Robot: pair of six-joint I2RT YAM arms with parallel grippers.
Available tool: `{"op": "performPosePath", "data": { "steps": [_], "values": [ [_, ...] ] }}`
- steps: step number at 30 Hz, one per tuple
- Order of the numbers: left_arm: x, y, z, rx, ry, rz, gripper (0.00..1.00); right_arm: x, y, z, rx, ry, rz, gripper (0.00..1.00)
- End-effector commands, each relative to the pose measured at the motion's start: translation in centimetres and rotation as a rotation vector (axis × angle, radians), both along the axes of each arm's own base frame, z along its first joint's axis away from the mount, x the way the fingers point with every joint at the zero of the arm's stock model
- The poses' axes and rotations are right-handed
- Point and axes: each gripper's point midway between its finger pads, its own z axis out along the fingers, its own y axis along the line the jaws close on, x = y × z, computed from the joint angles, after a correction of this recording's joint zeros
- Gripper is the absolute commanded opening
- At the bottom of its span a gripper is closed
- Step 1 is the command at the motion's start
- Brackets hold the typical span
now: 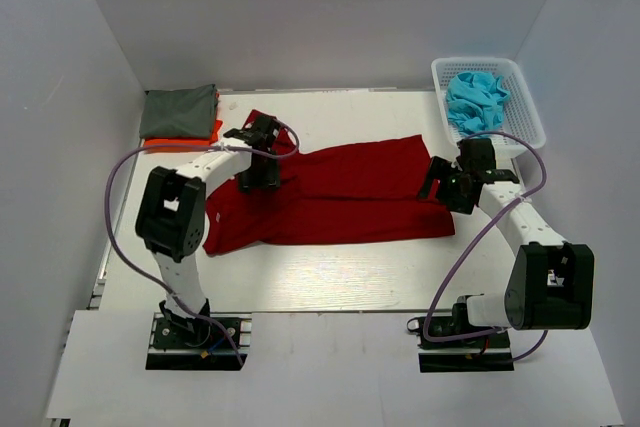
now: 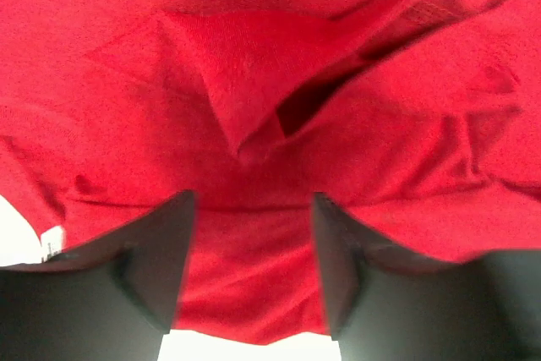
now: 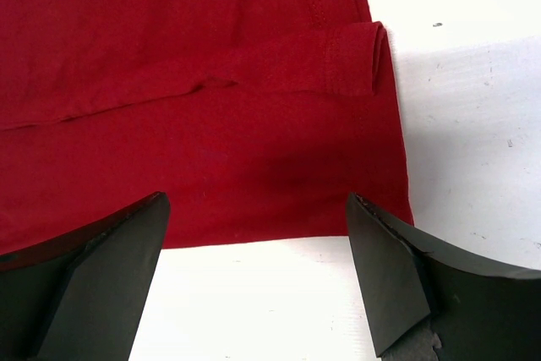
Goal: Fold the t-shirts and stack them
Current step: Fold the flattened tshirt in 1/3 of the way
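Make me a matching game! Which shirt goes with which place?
Things:
1. red shirt
2. grey shirt
3. orange shirt
4. blue shirts

Places:
A. in the basket
B. spread out on the table
C. top of the far-left pile
D. under the grey shirt

Pairs: 1-B, 2-C, 3-D, 4-A
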Motion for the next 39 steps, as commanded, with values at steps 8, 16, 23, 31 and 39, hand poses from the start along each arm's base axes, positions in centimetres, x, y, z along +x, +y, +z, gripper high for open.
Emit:
{"op": "performPosePath", "data": {
  "steps": [8, 16, 23, 31, 39],
  "values": [
    [3.0, 2.0, 1.0, 0.047, -0.016, 0.079, 0.15, 0.0, -0.2, -0.8, -0.008, 0.012, -0.020, 0.90],
    [6.8, 2.2, 2.1, 0.024, -0.092, 0.095, 0.00, 0.6, -0.4, -0.9, -0.016, 0.029, -0.026, 0.90],
    [10.5, 2.3, 1.9, -0.010, -0.101, 0.124, 0.13, 0.8, -0.6, -1.1, -0.033, 0.044, -0.031, 0.90],
    [13.2, 1.7, 1.8, -0.119, -0.128, 0.132, 0.76, 0.8, -1.1, -1.0, -0.060, 0.031, -0.027, 0.90],
    [9.7, 6.7, 6.5, 0.022, -0.176, 0.286, 0.94, 0.9, -1.1, -0.9, -0.063, 0.006, -0.024, 0.90]
  ]
}}
